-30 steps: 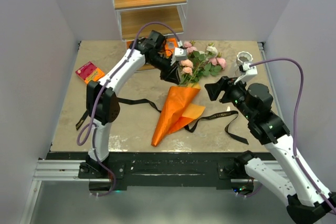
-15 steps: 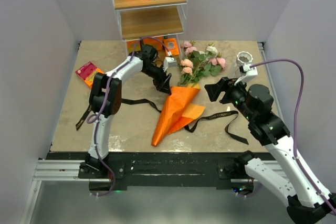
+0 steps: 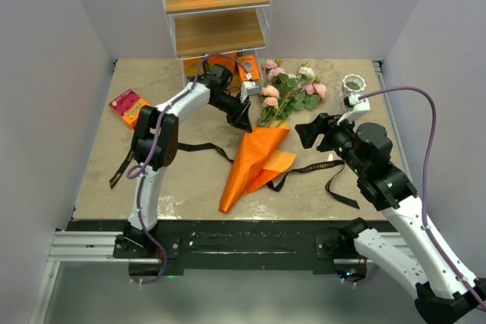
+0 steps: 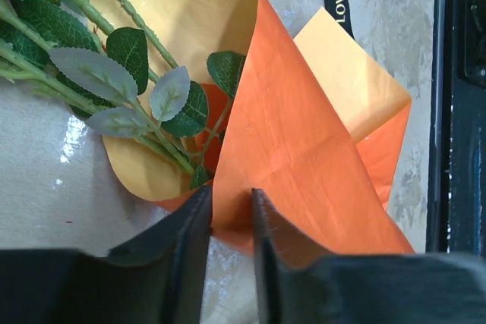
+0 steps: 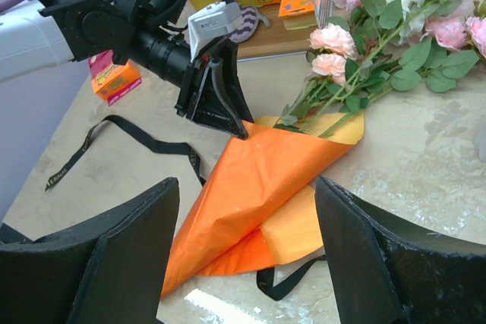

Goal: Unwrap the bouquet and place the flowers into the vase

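Top, left-wrist and right-wrist views of the bouquet (image 3: 266,130), lying on the bench (image 3: 190,180). Its orange paper (image 3: 254,158) is rolled into a cone and serves here as the landmark. The flowers (image 3: 292,92) fan out beyond the cone's open mouth, stems inside it. The black ribbon (image 3: 319,166) lies loose, trailing out to either side of the cone. The vase (image 3: 352,83) stands well beyond the cone, to the right of the flower heads.

Change over the last second: the left gripper (image 4: 231,199) has dropped from above the cone's mouth to its left lip. Its jaws, briefly wide, have narrowed and now stand astride the paper's edge; whether they already pinch it cannot be told. The right gripper (image 3: 302,133) has barely moved: it hovers just right of the mouth, jaws wide apart and empty.

Reading: with the ribbon off, peeling the paper open appears to be the step in hand. No flower has reached the vase.
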